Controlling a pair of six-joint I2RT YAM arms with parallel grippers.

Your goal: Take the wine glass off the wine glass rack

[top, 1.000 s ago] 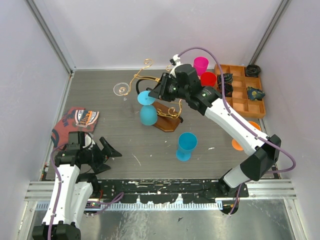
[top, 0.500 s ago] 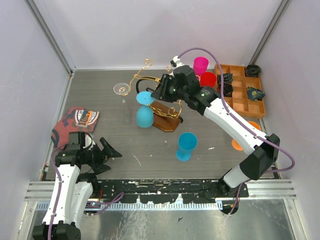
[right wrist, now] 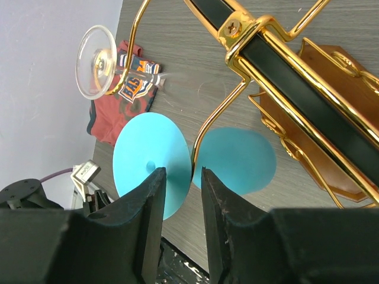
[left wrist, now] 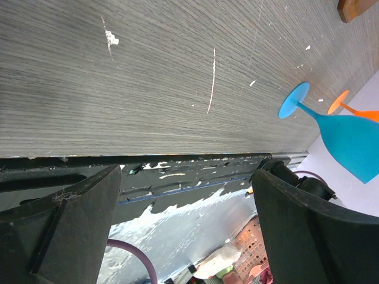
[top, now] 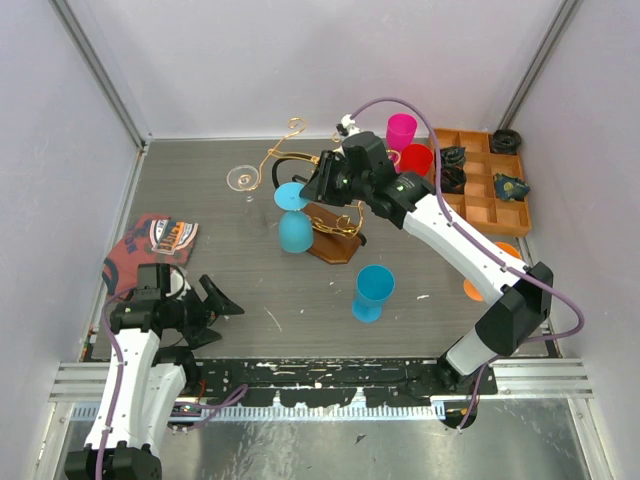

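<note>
light-blue wine glass (top: pixel 294 231) hangs inverted from wine glass rack (top: pixel 336 244): round foot up, bowl down, stem caught in curved gold wire arm on rack's left side. bowl hangs just beside left edge of rack's brown wooden base. glass opaque, plain, intact. rack stands upright: gold wire frame, curled scroll arms reaching out from black centre bar held by gold screw, wooden base flat beneath.

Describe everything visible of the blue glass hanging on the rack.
The light-blue wine glass looks like opaque plastic, with a flat round foot and a rounded bowl. It hangs upside down, foot caught on a gold wire arm of the wine glass rack. The right gripper straddles the foot's rim; contact is unclear.
</note>
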